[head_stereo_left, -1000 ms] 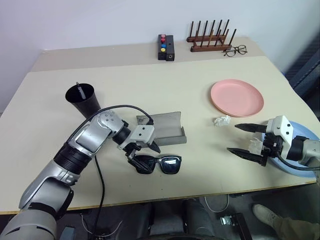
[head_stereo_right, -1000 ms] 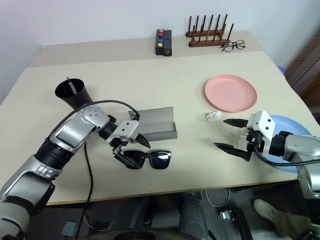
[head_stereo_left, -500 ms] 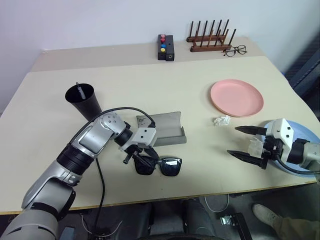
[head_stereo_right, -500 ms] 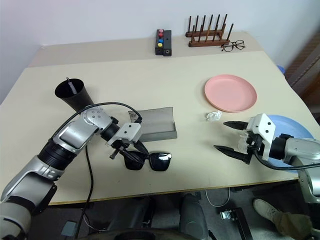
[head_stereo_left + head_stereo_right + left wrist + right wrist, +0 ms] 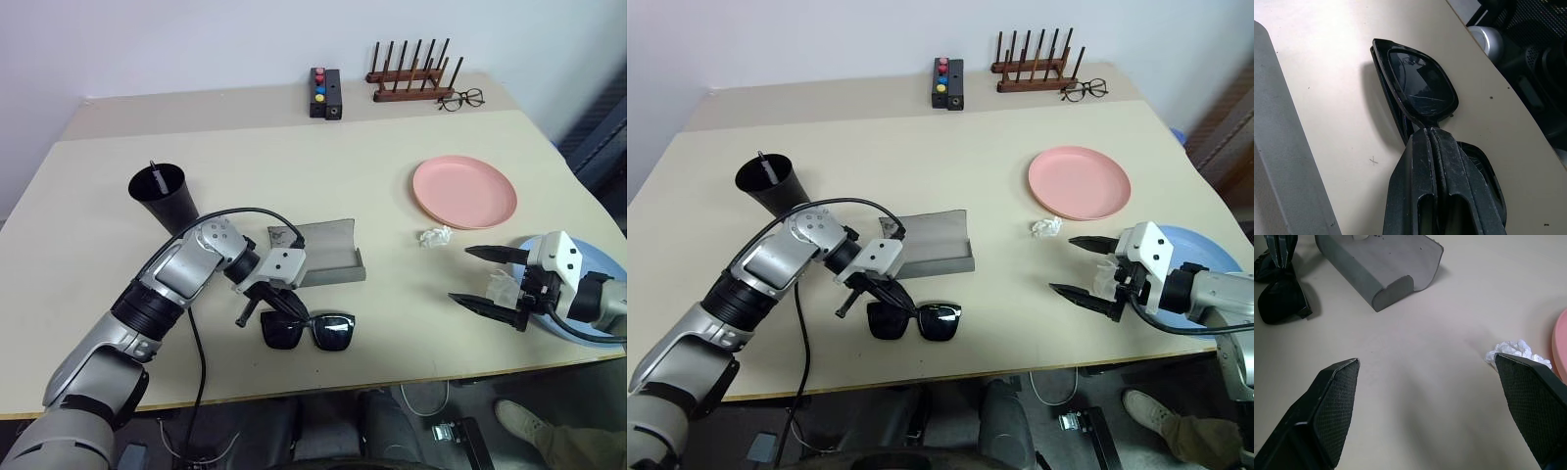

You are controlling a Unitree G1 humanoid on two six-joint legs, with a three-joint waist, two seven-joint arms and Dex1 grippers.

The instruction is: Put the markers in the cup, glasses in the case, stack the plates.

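Sunglasses (image 5: 309, 331) lie on the bench (image 5: 294, 186) just in front of the grey case (image 5: 328, 255), between the case and the near edge of the bench. I see my left pincer (image 5: 277, 311) closed on them: in the left wrist view both black fingers (image 5: 1442, 191) are pressed together over the middle of the frame, with one dark lens showing beyond the tips. The glasses rest on the bench with the lenses facing up.

The case stays open, its lid raised on the side away from me, and nothing lies inside it as far as I can see. To the left of the case stands the black cup (image 5: 164, 196), upright, with one marker (image 5: 155, 174) sticking out of it. I cannot tell if a second marker is inside.

To the right of the case, well apart from it, lies the pink plate (image 5: 463, 190). A small crumpled white paper (image 5: 433, 236) is between the case and this plate, near the plate's front rim. The blue plate (image 5: 598, 257) is farther right, at the bench edge, partly hidden behind my right arm.

My right pincer (image 5: 487, 277) hangs with its two fingers spread wide and holds nothing; it points toward the case and the white paper is just beside its far finger.
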